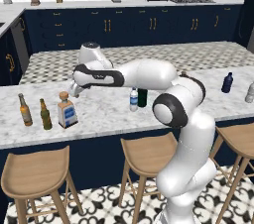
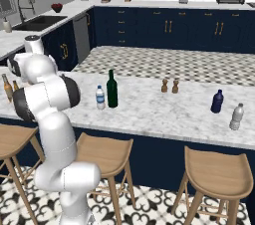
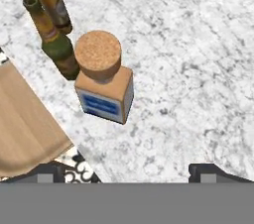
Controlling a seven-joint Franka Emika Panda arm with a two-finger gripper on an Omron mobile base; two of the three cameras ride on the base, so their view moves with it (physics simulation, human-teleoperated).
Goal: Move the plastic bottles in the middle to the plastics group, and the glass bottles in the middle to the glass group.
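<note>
Square glass bottle [image 1: 67, 111] now stands upright at left of the left base view, just beside the olive-green beer bottle [image 1: 45, 115] and amber beer bottle [image 1: 25, 110], so it looks delivered to the glass group. Gripper [image 1: 75, 89] sits above and slightly right of it, jaws spread wide with nothing between them; in the hand view the two finger tips [image 3: 45, 173] sit far apart at the bottom edge with only bare marble counter [image 3: 198, 69] between, well clear of the tan stopper. Judging by that, this is a release with the hand free of the bottle. Hand view looks almost straight down: stopper top, blue label, both beer bottles at upper left, a stool seat [image 3: 25, 129] at lower left past the counter edge; it confirms the square bottle is near but not touching the green one. Left base view adds what remains: small water bottle [image 1: 133, 99] and the dark green wine bottle [image 1: 142, 97] in mid-frame, wine bottle partly hidden by the arm. Right base view shows that pair unobstructed, wine bottle [image 2: 112, 89] touching-close to the water bottle [image 2: 100, 97], plus the plastics group at right, navy bottle [image 2: 216, 101] and pale grey bottle [image 2: 236, 116], well apart from the middle. Two bottles left by my read
</note>
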